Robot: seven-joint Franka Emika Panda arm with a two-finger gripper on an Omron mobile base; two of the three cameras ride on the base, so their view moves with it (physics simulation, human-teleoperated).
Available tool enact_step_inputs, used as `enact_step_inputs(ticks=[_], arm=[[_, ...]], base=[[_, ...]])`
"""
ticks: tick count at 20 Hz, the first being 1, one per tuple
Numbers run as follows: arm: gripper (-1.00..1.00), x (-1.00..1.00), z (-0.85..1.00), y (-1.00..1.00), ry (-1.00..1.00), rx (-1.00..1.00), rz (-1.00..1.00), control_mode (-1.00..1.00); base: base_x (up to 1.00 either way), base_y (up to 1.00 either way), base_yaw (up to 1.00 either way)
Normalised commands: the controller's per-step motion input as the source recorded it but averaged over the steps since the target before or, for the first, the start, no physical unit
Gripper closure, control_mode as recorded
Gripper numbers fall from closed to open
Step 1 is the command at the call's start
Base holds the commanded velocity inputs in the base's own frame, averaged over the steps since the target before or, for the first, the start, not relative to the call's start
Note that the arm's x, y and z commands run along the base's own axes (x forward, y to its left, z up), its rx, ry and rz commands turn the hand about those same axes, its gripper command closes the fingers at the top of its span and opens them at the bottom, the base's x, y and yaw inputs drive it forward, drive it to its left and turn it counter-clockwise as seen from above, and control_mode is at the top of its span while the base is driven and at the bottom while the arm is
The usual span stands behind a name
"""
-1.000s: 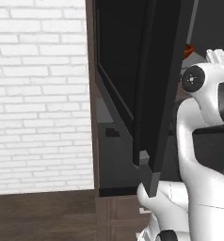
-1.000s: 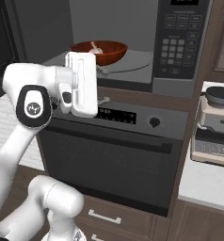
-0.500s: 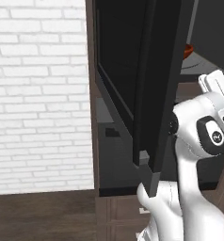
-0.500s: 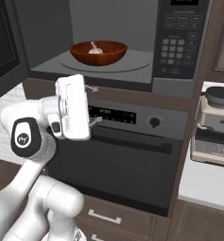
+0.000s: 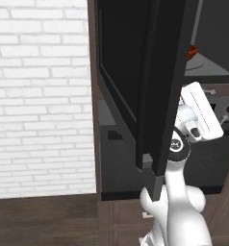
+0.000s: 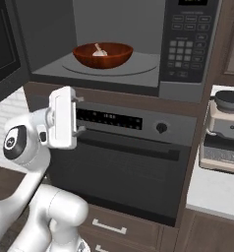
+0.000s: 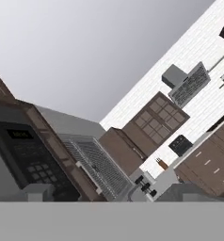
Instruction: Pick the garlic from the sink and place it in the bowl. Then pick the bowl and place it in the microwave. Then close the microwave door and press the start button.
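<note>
The reddish-brown bowl [image 6: 102, 54] sits inside the open microwave [image 6: 188, 49], and the whitish garlic [image 6: 98, 49] lies in it. A sliver of the bowl [image 5: 192, 51] also shows past the door's edge. The microwave door [image 5: 159, 86] stands swung wide to the left, its dark glass [image 6: 3, 44] facing the cavity. My gripper [image 6: 80, 114] is open and empty. It hangs below the cavity, in front of the oven's display strip, well apart from the bowl. In the left base view the gripper [image 5: 221, 103] is just right of the door's edge. The sink is out of view.
A large oven [image 6: 129, 162] with a knob fills the cabinet under the microwave, with drawers below it. A coffee machine [image 6: 224, 133] stands on the counter at the right. A white brick wall [image 5: 39, 96] lies left of the cabinet.
My hand has dropped from in front of the microwave cavity to the oven's display height and drawn back leftwards. The jaws stay open; bowl and door have not moved.
</note>
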Motion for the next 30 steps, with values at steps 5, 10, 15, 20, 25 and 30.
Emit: enact_step_inputs(ticks=[5, 10, 15, 20, 25, 30], arm=[[-1.0, -0.13, -0.39, 0.4, -0.03, -0.19, -0.11, -1.0], [-1.0, -0.51, -0.23, 0.42, -0.11, -0.08, -0.15, -1.0], [-1.0, -0.56, -0.23, 0.62, -0.08, 0.0, -0.09, -1.0], [-1.0, -0.13, -0.51, 0.84, -0.02, -0.07, 0.0, -1.0], [-1.0, -0.04, -0.36, 0.99, 0.0, -0.03, 0.0, -1.0], [-1.0, 0.0, -0.14, 1.0, 0.0, 0.0, 0.09, -1.0]], base=[[0.0, 0.0, 0.0], [0.0, 0.0, 0.0], [0.0, 0.0, 0.0], [0.0, 0.0, 0.0], [0.0, 0.0, 0.0], [0.0, 0.0, 0.0]])
